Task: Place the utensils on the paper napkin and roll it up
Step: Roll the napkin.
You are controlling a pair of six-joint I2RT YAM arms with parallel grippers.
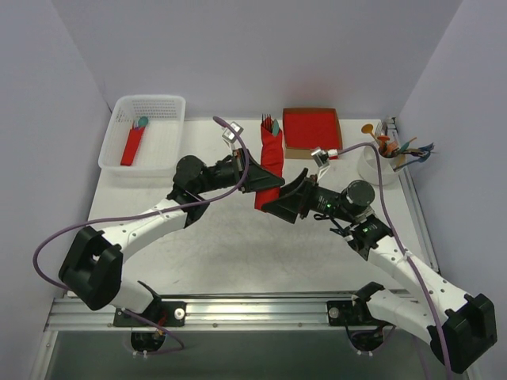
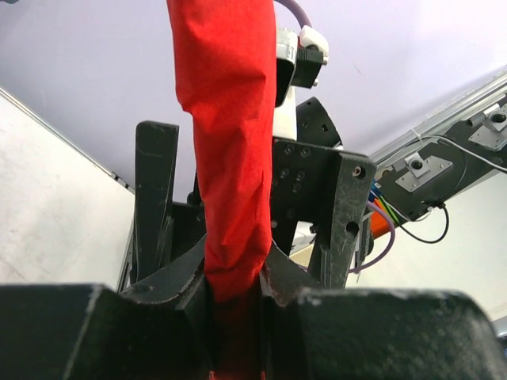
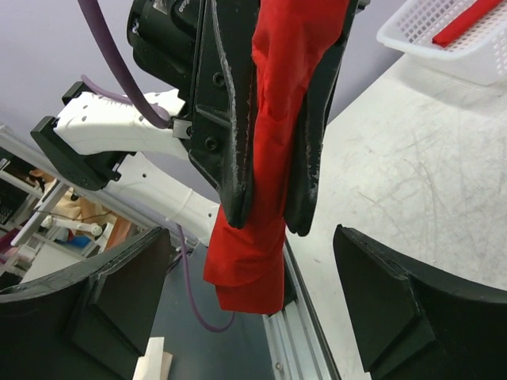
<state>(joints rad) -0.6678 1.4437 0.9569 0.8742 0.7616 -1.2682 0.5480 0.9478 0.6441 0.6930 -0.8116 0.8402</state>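
Left fingers (image 2: 166, 289) pinch rolled bright red paper napkin (image 2: 230, 142) w/ grey fork tines (image 1: 268, 120) at top; right fingers (image 3: 388, 301) wide, empty. Risk: loose end unrolls, utensils slide out.

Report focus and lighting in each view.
Top external: even light, everything sharp. Left wrist: the left gripper near the lens is dark and blurred, the paper napkin crisp. Right wrist: the right gripper is dim and soft.

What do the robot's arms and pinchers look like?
The left arm and right arm are white with chunky black joints and bases. A purple cable loops along each. The left gripper and right gripper are black, with two flat curved fingers.
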